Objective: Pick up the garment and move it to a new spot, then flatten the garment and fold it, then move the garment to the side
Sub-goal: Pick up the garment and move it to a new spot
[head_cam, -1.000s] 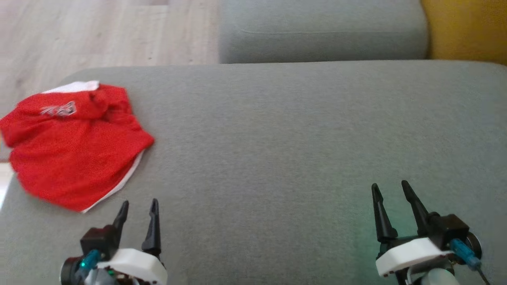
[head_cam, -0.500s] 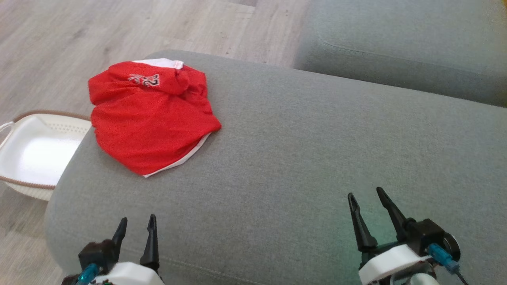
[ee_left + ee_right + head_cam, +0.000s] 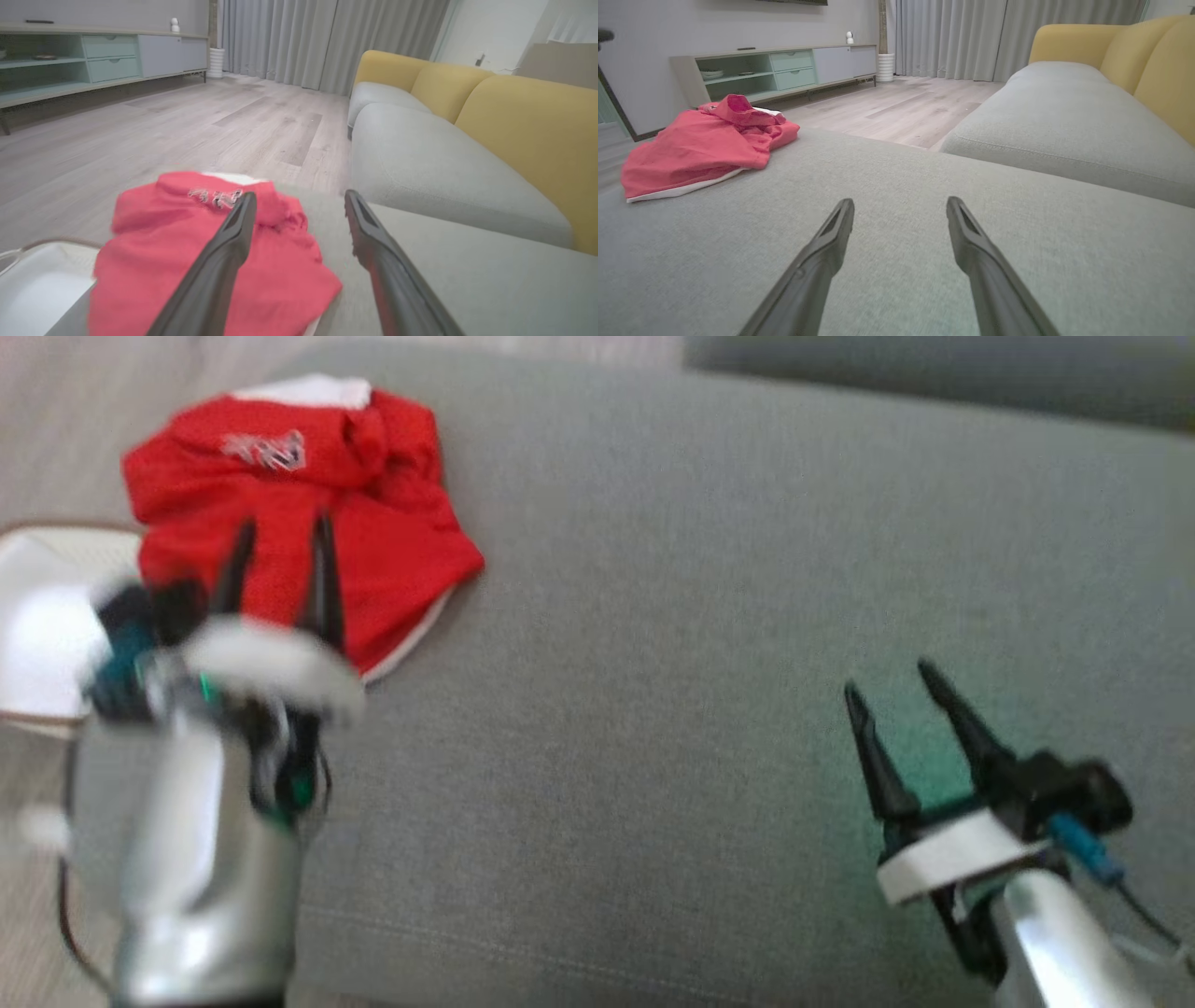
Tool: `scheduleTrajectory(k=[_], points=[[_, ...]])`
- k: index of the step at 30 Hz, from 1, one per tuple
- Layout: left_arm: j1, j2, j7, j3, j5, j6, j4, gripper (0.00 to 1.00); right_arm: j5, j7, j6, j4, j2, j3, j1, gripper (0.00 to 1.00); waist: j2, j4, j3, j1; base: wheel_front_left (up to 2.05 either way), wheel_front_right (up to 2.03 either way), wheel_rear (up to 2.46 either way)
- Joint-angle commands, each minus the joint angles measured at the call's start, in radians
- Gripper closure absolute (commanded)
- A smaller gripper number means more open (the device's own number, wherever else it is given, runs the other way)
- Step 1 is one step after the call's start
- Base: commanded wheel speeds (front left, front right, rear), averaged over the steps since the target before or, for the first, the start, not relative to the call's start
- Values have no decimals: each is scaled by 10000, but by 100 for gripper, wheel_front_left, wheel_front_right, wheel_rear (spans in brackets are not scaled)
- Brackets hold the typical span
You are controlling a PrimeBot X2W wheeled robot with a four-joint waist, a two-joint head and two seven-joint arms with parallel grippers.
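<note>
The work surface is a grey fabric seat cushion [image 3: 672, 616], flat apart from one seam line near its front edge. The garment [image 3: 401, 532], red with a white edge and pale lettering, lies crumpled at the cushion's far left corner. Just off that corner a white basket [image 3: 37, 616] with a brown rim stands on the floor.

The left gripper [image 3: 286, 523] is over the near side of the garment with its jaws apart and nothing between them. The fingertips do not touch the cloth, as the gripper is held well above it. The right gripper [image 3: 887, 677] hangs over bare cushion well to the right, its jaws likewise spread and empty.

Beyond the cushion sits a second grey seat [image 3: 1064, 107] backed by yellow cushions [image 3: 537, 126]. The floor [image 3: 140, 121] is pale wood plank. A low sideboard [image 3: 784, 70] with pale green drawers runs along the far wall, beside grey full-length curtains [image 3: 317, 42].
</note>
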Motion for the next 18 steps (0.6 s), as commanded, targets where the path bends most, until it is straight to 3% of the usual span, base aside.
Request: scheduleTrajectory(k=[1,7,12,15,16,18], points=[[-937,262,238,445,-197,19,-72,0,-84,-136,-7,-393,-209,364,-507,0,0,-315,1321,-1,0,0,0],[-3588,1067,1451,753,-304,158,1567,0,-45,-136,-7,-694,-719,942,-1318,0,0,-788,2791,-1,0,0,0],[-5080,1958,2241,695,247,700,3366,0,29,-136,-7,-971,-1023,1092,-1604,0,0,-1100,3539,-1,0,0,0],[-5679,2198,2715,565,453,908,4398,0,77,-136,-7,-1117,-1148,1072,-1572,0,0,-1228,3779,-1,0,0,0],[-5817,2261,2837,517,515,965,4714,15,93,-136,-7,-1142,-1171,1062,-1533,0,0,-1264,3801,-1,0,0,0],[-6032,2392,3072,387,645,1007,5268,85,121,-136,-7,-1172,-1176,1044,-1455,0,0,-1348,3809,-1,0,0,0]])
